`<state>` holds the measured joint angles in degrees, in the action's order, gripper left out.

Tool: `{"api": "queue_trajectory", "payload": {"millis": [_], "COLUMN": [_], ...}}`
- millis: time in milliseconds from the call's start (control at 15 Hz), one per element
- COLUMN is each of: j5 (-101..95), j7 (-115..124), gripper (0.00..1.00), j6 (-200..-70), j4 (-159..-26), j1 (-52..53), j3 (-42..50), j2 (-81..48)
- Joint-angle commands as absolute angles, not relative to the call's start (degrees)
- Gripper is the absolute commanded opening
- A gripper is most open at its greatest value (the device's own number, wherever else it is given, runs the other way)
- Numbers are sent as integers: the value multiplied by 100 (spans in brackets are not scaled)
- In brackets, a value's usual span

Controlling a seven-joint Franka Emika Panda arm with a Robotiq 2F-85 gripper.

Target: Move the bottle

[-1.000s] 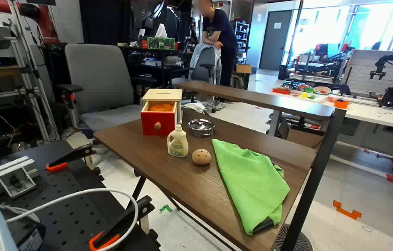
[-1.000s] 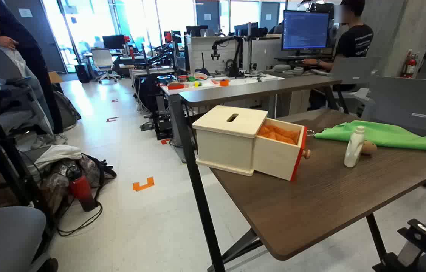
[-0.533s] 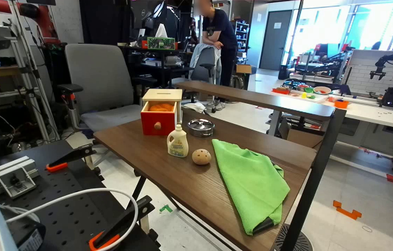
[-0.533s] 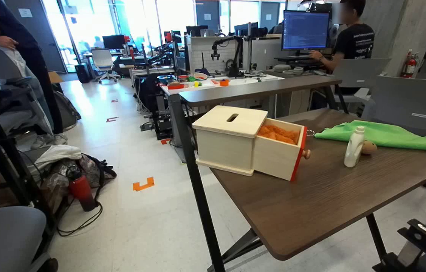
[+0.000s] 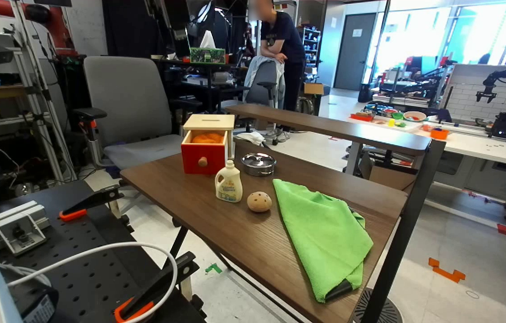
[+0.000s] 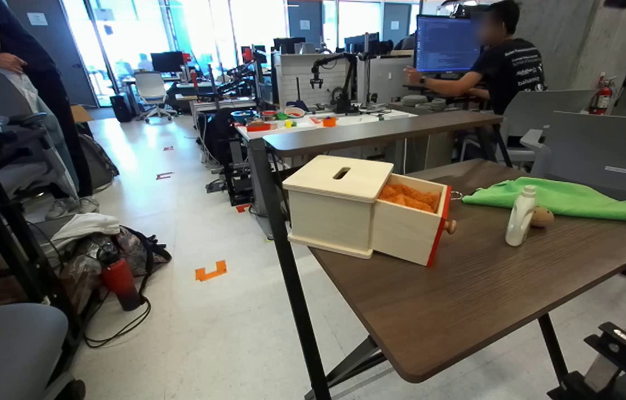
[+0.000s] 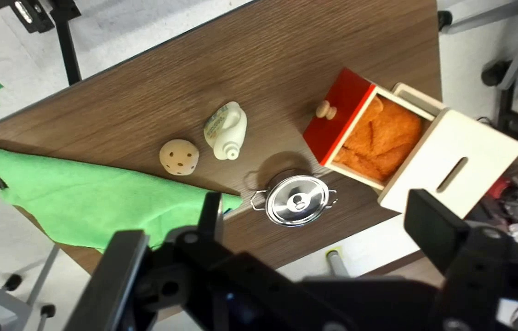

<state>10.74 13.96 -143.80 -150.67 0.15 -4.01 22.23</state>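
Note:
The small cream-yellow bottle (image 5: pixel 229 184) stands upright on the brown table, in front of the red-fronted box. It also shows in an exterior view (image 6: pixel 520 219) and, from above, in the wrist view (image 7: pixel 227 131). My gripper (image 7: pixel 315 204) is open and empty, with its two dark fingers wide apart in the wrist view. It is high above the table, and the bottle lies outside the space between the fingers, up and to the left of it. A dark part of the arm or gripper (image 5: pixel 177 29) hangs at the top of an exterior view.
A tan holed ball (image 7: pixel 179 157) sits close beside the bottle. A lidded metal pot (image 7: pixel 298 201), a green cloth (image 7: pixel 102 197) and a wooden box (image 6: pixel 340 222) with its red-fronted drawer pulled out stand around it. A raised shelf (image 5: pixel 324 124) runs along a table edge.
A dark part of the arm has come into an exterior view at the top. A small dark shape shows at another's upper right edge. The bottle has not moved. The seated person has shifted.

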Motion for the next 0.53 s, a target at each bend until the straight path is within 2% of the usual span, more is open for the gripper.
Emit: {"api": "queue_trajectory", "payload": {"millis": [0, 267, 467], "j5": [553, -517, -1402], "j7": [2929, 4786, 6154], "gripper": [100, 100, 100], "j6": [-15118, -15478, -15268], "j4": [-14909, -14785, -14588], "j1": [-376, -1276, -1873], "j3": [-918, -1620, -1941], "j2": [1374, 643, 263]}}
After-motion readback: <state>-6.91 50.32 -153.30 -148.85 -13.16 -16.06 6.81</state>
